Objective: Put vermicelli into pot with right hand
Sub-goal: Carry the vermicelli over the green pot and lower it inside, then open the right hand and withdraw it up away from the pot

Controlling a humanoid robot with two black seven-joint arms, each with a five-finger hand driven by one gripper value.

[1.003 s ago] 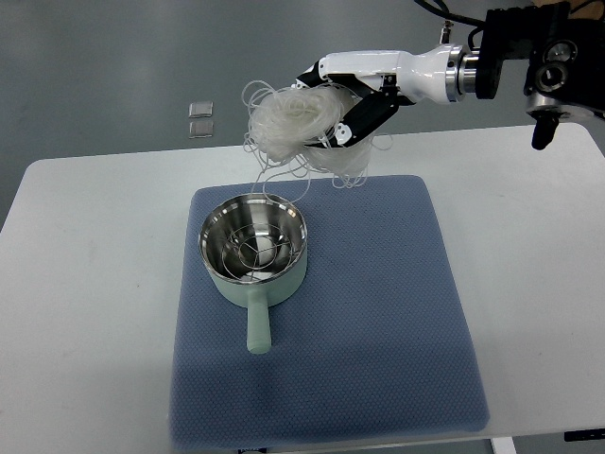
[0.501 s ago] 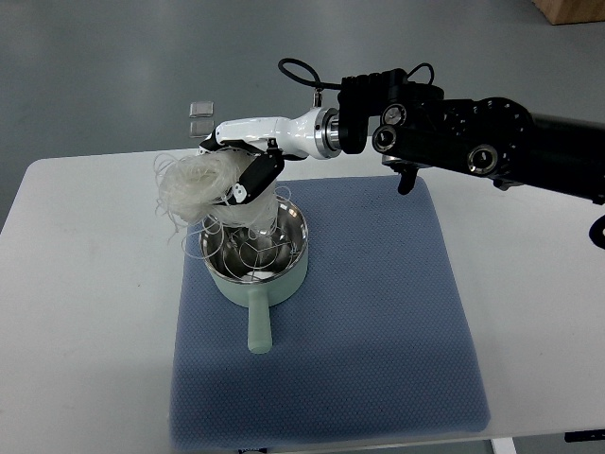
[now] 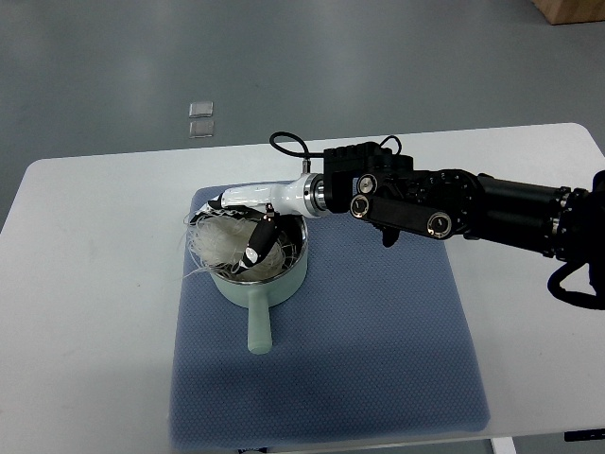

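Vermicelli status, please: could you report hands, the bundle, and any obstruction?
Right hand down in pot, opening to release vermicelli. Some strands over the pot's left rim. Left hand not in view. Nothing in the way.

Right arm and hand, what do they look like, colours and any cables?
The right arm is bulky matte black with round silver-ringed joint caps. A silver wrist collar joins it to a glossy white right hand, whose fingers are black with small white tips. A thin black cable loops out above the wrist.
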